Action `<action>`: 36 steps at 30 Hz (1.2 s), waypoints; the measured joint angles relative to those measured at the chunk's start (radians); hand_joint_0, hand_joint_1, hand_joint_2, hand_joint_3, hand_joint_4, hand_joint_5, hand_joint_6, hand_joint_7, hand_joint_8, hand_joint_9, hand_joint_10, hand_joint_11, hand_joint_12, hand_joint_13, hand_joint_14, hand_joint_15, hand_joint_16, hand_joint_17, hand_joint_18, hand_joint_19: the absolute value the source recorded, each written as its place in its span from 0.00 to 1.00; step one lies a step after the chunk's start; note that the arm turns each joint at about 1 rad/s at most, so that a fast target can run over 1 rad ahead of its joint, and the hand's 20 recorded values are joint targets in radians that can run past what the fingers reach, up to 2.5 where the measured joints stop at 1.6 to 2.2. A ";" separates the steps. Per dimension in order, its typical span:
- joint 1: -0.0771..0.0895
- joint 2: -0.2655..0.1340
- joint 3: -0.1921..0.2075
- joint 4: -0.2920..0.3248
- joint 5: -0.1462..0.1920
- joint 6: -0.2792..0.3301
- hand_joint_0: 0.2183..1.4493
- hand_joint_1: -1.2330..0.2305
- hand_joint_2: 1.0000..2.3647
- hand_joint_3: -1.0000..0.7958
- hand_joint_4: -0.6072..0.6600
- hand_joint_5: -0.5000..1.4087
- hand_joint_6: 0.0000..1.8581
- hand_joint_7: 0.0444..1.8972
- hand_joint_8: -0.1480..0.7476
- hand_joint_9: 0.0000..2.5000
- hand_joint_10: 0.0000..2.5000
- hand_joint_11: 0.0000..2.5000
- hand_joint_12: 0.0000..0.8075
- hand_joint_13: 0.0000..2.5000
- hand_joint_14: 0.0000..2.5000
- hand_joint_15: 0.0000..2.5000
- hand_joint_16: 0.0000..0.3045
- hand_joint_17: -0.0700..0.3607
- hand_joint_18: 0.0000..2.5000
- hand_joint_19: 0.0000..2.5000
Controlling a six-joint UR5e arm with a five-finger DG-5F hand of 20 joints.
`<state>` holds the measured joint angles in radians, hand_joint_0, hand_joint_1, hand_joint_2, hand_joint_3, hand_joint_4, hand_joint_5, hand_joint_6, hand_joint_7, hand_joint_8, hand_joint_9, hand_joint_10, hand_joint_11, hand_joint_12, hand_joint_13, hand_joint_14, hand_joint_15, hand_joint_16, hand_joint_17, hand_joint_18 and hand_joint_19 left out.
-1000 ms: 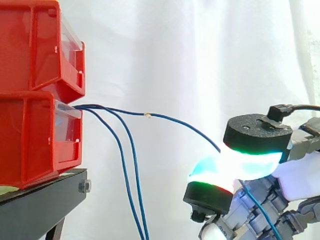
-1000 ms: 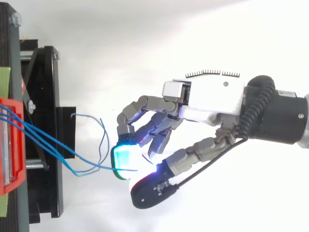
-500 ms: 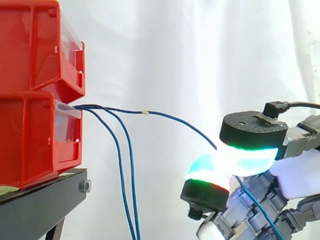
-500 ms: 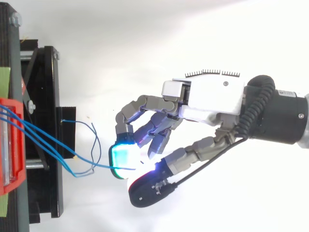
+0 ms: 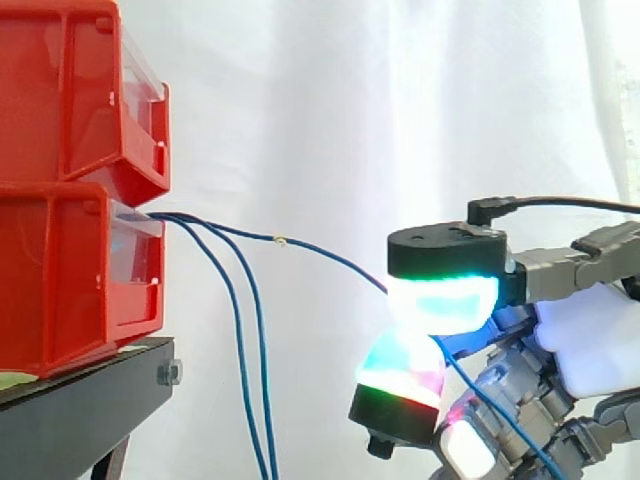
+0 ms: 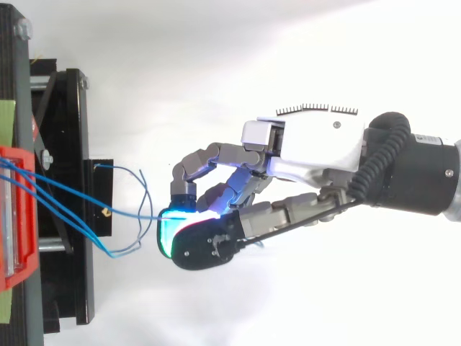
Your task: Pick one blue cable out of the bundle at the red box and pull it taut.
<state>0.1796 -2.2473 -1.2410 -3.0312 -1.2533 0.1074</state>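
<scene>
Pads (image 5: 445, 300) of the hand (image 6: 310, 144) are pressed together on one blue cable (image 5: 320, 255), one above and one below in the side view, so the pinch looks made. The cable leaves the front lip of the lower red box (image 5: 60, 280), which sits at the stand's (image 5: 80, 410) right edge, and runs right and gently downward to the pinch. Its long axis lies along that line, box to hand, with a slight bow in it, so I judge it not yet taut. Its free end trails down past the palm toward the lower right. Two loose cables (image 5: 240, 340) hang from the same lip, close to the held one at the box and apart from it lower down.

To pull well, keep the pinch firm and draw the hand slowly straight away from the box along the cable's own line, stopping once the bow is gone. A sideways tug could drag the loose cables or shift the box.
</scene>
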 measured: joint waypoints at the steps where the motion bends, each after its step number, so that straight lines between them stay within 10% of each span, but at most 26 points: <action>1: 0.000 0.000 0.000 0.000 0.000 0.000 0.30 0.51 0.01 0.44 0.65 0.23 0.37 0.61 0.58 0.43 0.00 0.14 0.51 0.26 0.00 0.08 0.23 0.52 0.37 0.15; 14: 0.000 0.000 0.000 0.000 0.000 -0.001 0.20 0.48 0.00 0.28 0.65 0.22 0.38 0.56 0.60 0.42 0.00 0.14 0.53 0.26 0.00 0.07 0.23 0.54 0.37 0.15; 36: -0.009 0.000 0.001 0.004 0.006 -0.022 0.24 0.55 0.00 0.30 0.65 0.22 0.35 0.59 0.59 0.39 0.00 0.14 0.52 0.24 0.00 0.08 0.22 0.51 0.33 0.15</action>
<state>0.1710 -2.2473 -1.2404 -3.0270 -1.2475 0.0855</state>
